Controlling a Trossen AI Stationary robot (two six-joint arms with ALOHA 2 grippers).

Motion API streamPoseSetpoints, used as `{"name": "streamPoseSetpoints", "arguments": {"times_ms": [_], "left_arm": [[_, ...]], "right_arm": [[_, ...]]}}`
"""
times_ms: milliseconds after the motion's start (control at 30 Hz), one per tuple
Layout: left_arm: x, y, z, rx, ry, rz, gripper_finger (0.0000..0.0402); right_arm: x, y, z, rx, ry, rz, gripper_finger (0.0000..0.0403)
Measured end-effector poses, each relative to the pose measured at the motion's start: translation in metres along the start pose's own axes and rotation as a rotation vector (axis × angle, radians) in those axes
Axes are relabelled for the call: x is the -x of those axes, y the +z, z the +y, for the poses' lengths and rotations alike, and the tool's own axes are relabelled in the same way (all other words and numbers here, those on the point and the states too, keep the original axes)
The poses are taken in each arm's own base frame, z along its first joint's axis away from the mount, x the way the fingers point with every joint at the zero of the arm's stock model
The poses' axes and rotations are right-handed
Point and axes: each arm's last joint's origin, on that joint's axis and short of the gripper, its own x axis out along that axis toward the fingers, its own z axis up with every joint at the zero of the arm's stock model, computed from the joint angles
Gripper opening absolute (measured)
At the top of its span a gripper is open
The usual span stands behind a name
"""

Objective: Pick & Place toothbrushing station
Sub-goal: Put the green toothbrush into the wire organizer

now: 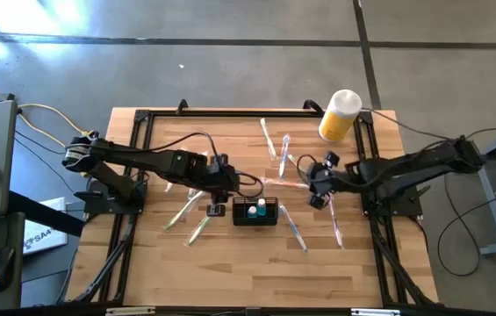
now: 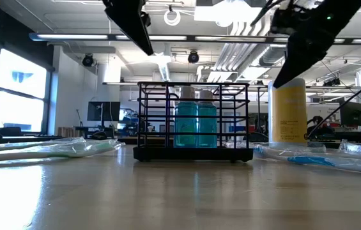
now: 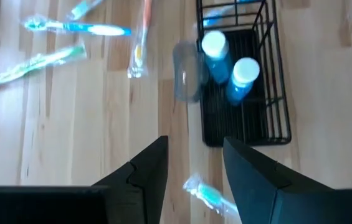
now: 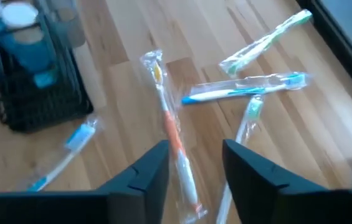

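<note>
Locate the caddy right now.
In the high view the caddy sits near the table's middle, holding two blue bottles, just right of the left end effector and below-left of the right end effector.

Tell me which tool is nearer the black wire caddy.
Left. The left tool hangs just beside the caddy, at the end nearer the left arm. The right tool is farther off on the opposite side, above a wrapped orange toothbrush.
</note>
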Motion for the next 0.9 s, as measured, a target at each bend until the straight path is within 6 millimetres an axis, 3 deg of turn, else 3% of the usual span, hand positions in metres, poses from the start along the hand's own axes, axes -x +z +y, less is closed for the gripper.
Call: {"name": "streamPoseSetpoints", "arguments": {"times_ms": [167,300,600,900], "left_arm": [[0.0,-0.007,0.0,-0.015,0.003,0.074,0.0148],[0.001,-0.011,0.0,-0.023,0.005,0.116,0.0148],[-0.002,-0.025,0.0,-0.04,0.009,0.205,0.0148],[-0.001,-0.057,0.002,-0.015,0.007,0.14,0.0148]], "right_arm": [[-0.029,0.008,-0.006,0.044,0.038,0.058,0.0201],[-0.054,0.011,-0.018,0.017,-0.017,0.106,0.0223],[-0.09,0.009,-0.06,-0.19,-0.082,0.219,0.0226],[-0.114,0.005,-0.065,-0.179,-0.013,0.269,0.0226]]}}
